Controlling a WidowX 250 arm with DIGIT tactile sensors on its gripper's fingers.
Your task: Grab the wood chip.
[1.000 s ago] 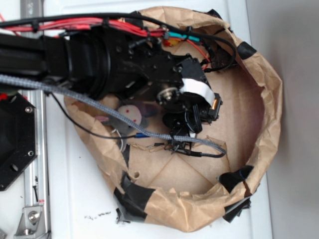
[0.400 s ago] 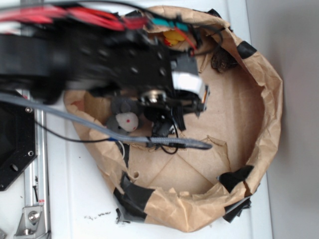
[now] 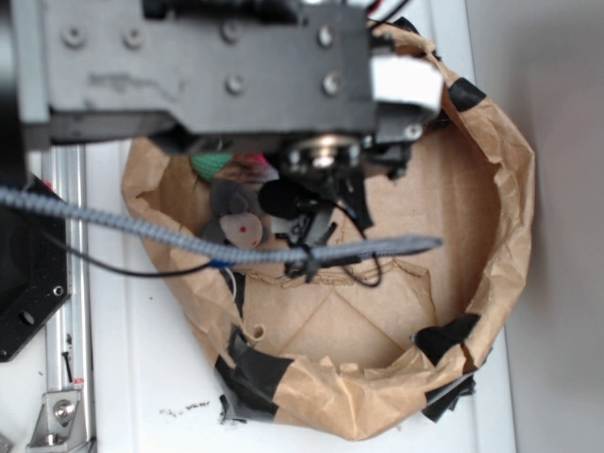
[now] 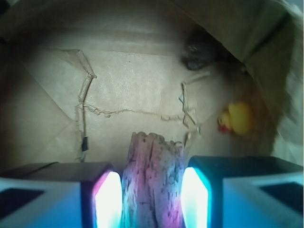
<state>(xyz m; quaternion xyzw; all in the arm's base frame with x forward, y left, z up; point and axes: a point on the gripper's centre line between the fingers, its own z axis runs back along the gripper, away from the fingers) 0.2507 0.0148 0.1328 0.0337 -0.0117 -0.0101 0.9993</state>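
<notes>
One wood chip is sitting clamped between the two glowing pads of the gripper, its ragged tip pointing up out of the jaws above the brown paper floor. One yellow rubber duck is lying near the paper wall, and one dark bark chunk is resting farther back. One plush mouse is showing under the arm in the exterior view. No readable writing is showing anywhere
</notes>
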